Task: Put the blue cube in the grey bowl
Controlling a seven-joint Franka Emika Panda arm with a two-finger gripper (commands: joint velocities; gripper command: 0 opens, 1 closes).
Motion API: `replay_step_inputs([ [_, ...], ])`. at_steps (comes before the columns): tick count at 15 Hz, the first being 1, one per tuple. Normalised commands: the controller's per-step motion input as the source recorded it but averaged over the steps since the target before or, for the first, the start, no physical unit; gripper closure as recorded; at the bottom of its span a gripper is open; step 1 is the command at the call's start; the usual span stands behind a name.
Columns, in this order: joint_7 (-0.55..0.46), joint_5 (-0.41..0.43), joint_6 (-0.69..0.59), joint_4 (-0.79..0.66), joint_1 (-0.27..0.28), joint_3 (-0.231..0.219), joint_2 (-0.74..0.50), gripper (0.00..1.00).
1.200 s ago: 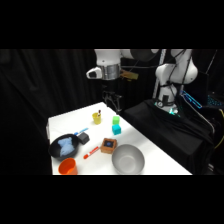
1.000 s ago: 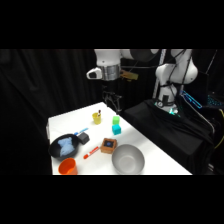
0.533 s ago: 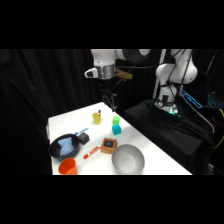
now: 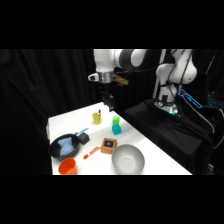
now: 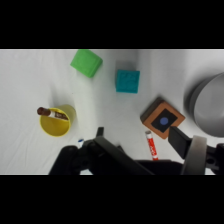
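Observation:
The blue cube (image 4: 117, 129) (image 5: 127, 81) sits on the white table, just in front of a light green cube (image 4: 116, 120) (image 5: 86, 62). The grey bowl (image 4: 128, 159) stands near the table's front edge, and in the wrist view only part of it shows at the right edge. My gripper (image 4: 107, 103) (image 5: 140, 140) hangs above the far end of the table, behind the cubes and well clear of them. It is open with nothing between its fingers.
A yellow cup (image 4: 97, 117) (image 5: 55, 120) holding a small stick stands left of the cubes. A brown block with a blue top (image 4: 108, 145) (image 5: 162, 119) and a red marker (image 4: 90, 151) (image 5: 152, 145) lie left of the bowl. A black pan (image 4: 64, 146) and an orange cup (image 4: 66, 166) are at the left.
The gripper has drifted slightly to the left above the far end of the table. None of the objects has moved.

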Motion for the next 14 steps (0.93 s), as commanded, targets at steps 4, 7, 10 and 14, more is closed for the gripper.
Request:
replay_step_inputs([
  [4, -0.24, 0.150, 0.42, -0.29, -0.048, -0.044, -0.07, 0.00],
  [7, -0.26, 0.218, 0.35, -0.18, -0.031, -0.033, 0.06, 0.00],
  [10, -0.23, 0.212, 0.33, -0.09, -0.030, -0.020, 0.16, 0.00],
  [14, -0.17, 0.144, 0.32, -0.02, -0.042, 0.000, 0.23, 0.00],
])
